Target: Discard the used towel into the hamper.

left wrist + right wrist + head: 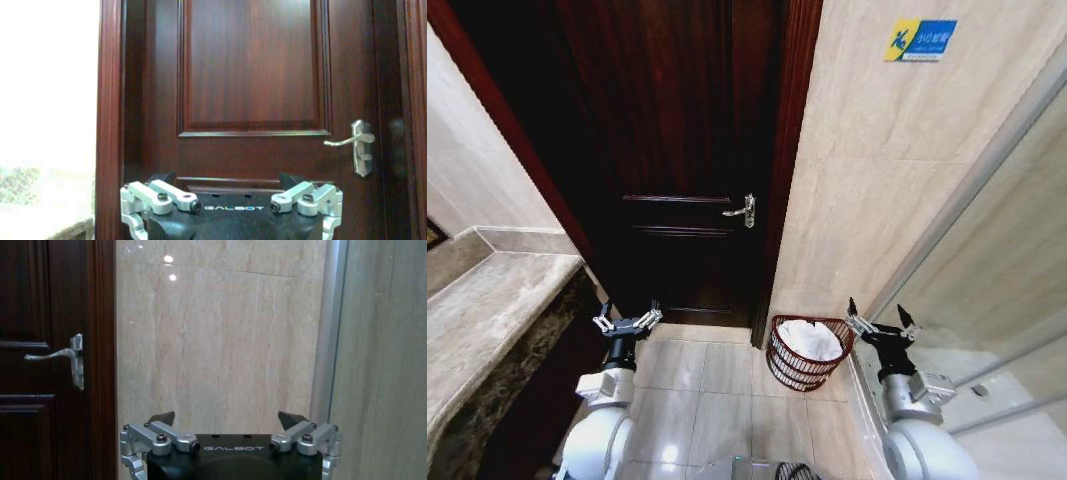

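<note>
The hamper [793, 372], a small round reddish-brown wire basket, stands on the floor in the corner between the door frame and the tiled wall. A crumpled white cloth [810, 338] that looks like the towel lies inside it. My right gripper [878, 316] hangs open and empty just right of the hamper's rim, facing the tiled wall in the right wrist view [227, 416]. Left of the hamper, my left gripper [628, 312] is open and empty too; in the left wrist view it points at the door [227, 177].
A dark wooden door [677, 150] with a silver lever handle [742, 211] is shut straight ahead. A marble counter [487, 320] runs along the left. A glass partition with a metal frame [987, 300] stands on the right. Beige floor tiles [717, 390] lie between the arms.
</note>
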You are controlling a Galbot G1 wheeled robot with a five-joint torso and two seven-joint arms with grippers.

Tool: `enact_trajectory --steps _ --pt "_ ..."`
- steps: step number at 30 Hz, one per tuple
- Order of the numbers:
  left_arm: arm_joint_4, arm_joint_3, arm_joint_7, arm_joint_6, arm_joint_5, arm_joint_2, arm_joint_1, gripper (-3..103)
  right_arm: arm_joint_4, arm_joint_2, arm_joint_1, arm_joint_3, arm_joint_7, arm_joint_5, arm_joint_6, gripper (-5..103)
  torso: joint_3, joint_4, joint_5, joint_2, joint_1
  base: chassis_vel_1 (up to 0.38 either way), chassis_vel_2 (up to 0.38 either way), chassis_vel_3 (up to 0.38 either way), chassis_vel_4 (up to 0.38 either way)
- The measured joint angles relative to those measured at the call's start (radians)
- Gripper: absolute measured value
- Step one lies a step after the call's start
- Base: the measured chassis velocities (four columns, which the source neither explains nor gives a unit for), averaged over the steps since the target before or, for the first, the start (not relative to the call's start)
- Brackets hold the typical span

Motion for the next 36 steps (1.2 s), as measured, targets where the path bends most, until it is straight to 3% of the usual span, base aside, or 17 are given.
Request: enact_trajectory --steps 16,30,36 --pt "-0.007 -0.003 -0.013 -0.004 -0.003 -0.006 0.004 100 0.008 0.004 -0.009 -0.005 -0.002 0.014 -0.001 100 0.000 0.0000 0.0000 0.000 0.000 0.042 -0.039 -0.050 0.043" --pt "-0.005 0.004 0.029 0.001 0.005 -0.004 0.005 100 0.002 0.003 -0.005 0.001 -0.003 0.039 -0.003 100 0.000 0.0000 0.0000 -0.001 0.000 0.038 -0.016 -0.014 0.042" --pt "0.010 0.014 0.030 -0.037 0.020 -0.003 0.003 100 0.005 0.006 -0.006 -0.003 -0.002 0.040 -0.003 100 0.000 0.0002 -0.0001 -0.001 0.000 0.077 -0.010 -0.017 0.065"
